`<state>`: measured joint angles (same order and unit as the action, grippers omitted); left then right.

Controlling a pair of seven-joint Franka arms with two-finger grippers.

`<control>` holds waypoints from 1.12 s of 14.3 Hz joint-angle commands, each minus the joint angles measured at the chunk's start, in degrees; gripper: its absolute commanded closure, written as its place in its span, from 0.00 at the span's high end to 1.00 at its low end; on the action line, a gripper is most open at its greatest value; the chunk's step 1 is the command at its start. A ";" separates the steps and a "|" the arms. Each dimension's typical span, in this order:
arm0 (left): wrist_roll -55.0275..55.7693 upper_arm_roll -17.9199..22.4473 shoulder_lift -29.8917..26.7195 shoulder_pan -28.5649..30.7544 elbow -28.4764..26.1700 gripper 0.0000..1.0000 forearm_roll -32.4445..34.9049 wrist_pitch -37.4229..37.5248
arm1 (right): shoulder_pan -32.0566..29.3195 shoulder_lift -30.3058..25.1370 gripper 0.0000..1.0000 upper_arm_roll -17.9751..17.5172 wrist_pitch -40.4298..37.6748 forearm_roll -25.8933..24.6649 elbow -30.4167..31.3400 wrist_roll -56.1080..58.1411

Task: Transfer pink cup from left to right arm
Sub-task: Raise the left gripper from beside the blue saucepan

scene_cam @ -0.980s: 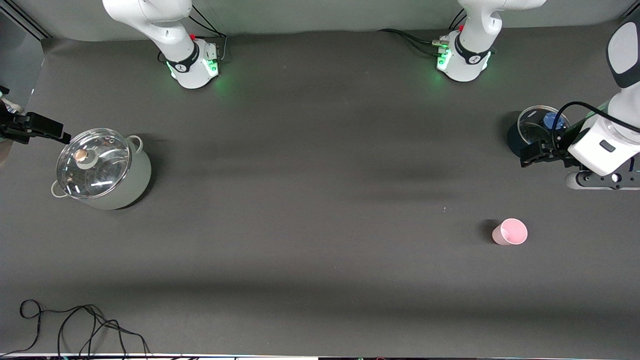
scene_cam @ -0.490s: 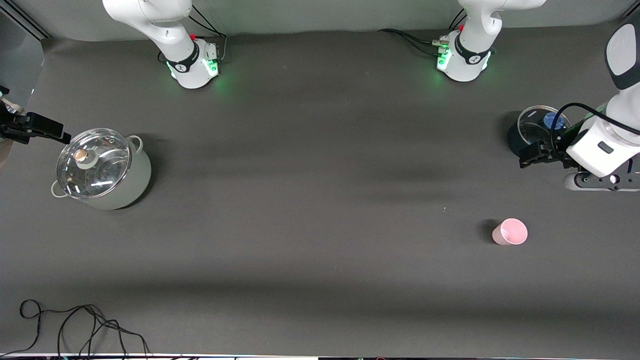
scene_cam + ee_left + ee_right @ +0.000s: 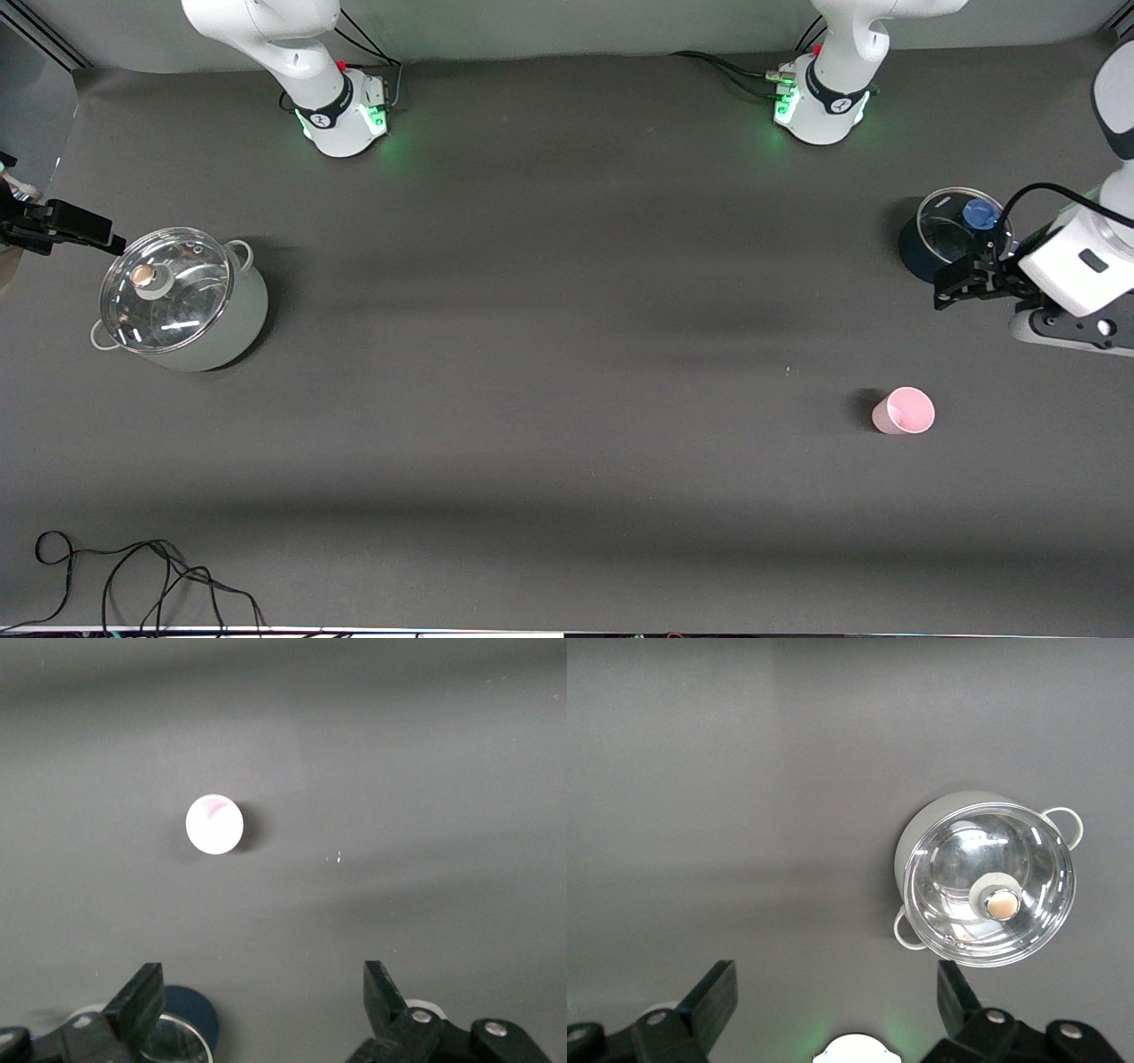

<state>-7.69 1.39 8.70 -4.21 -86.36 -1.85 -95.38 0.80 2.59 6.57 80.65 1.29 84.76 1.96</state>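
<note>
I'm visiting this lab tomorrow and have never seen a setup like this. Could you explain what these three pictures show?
These are two white robot arms bolted to a dark table. The wide picture looks down from a high camera facing them. The other two come from cameras on each arm's wrist, looking down past that arm's own black fingers.

The left hand hangs open beside a dark pot with a glass lid; it holds nothing. The right hand waits open next to a pale lidded pot at the right arm's end; it too holds nothing.

The pink cup stands upright on the table, nearer the front camera than the dark pot. A loose black cable lies near the table's front edge.
</note>
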 commanded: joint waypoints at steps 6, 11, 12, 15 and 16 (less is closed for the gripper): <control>-22.60 0.37 8.78 11.49 7.70 1.00 -16.05 0.37 | 0.26 0.13 1.00 0.37 -1.28 1.17 -0.56 0.15; -45.53 0.37 14.49 20.28 8.67 1.00 -31.25 1.07 | 0.17 0.31 1.00 0.46 -1.37 1.17 -0.65 0.14; -48.88 0.37 15.81 21.78 8.49 0.99 -33.63 1.33 | 0.17 0.22 1.00 0.46 -1.46 1.17 -0.56 0.15; -63.63 0.19 19.93 24.86 7.88 0.97 -37.52 3.78 | 0.35 0.31 1.00 0.11 -2.17 1.09 -0.82 -0.12; -67.33 0.19 21.69 26.61 7.87 0.97 -38.92 5.45 | 0.35 0.31 1.00 0.11 -2.17 1.17 -0.83 -0.03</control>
<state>-67.77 2.08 27.09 20.37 -79.86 -37.97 -92.93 0.86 2.60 6.48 79.50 1.29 84.77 1.96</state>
